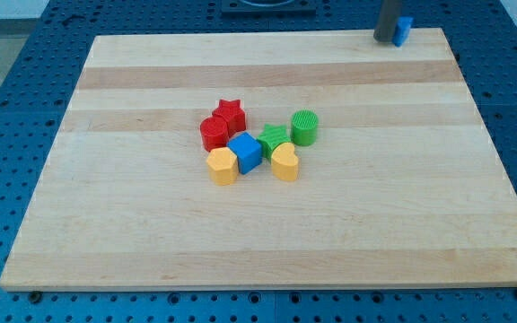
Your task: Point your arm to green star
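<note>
The green star point(274, 138) lies in the cluster of blocks at the middle of the wooden board point(375, 224). It touches the blue cube point(244, 152) on its left and the yellow heart point(284, 162) below it, with the green cylinder point(304, 127) just to its right. My tip point(384, 41) is at the view's top right, on the board's top edge, far from the green star. A small blue block point(404, 30) sits right against the rod's right side.
A red star point(230, 112) and a red rounded block point(213, 133) sit at the cluster's left. A second yellow block point(222, 166) lies at its lower left. Blue perforated table surrounds the board.
</note>
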You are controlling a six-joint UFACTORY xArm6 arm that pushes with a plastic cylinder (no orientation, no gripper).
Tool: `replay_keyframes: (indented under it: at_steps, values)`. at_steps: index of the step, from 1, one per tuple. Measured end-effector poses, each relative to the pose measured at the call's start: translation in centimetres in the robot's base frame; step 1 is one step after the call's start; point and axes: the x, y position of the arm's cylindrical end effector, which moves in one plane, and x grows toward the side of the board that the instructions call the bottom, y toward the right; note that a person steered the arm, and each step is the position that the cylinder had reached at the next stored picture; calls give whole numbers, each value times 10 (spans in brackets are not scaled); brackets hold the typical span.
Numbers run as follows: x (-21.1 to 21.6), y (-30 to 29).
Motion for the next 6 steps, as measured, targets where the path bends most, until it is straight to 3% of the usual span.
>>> replay_keyframes:
  at_steps: [4, 6]
  values:
    - [111, -148]
    - [157, -187]
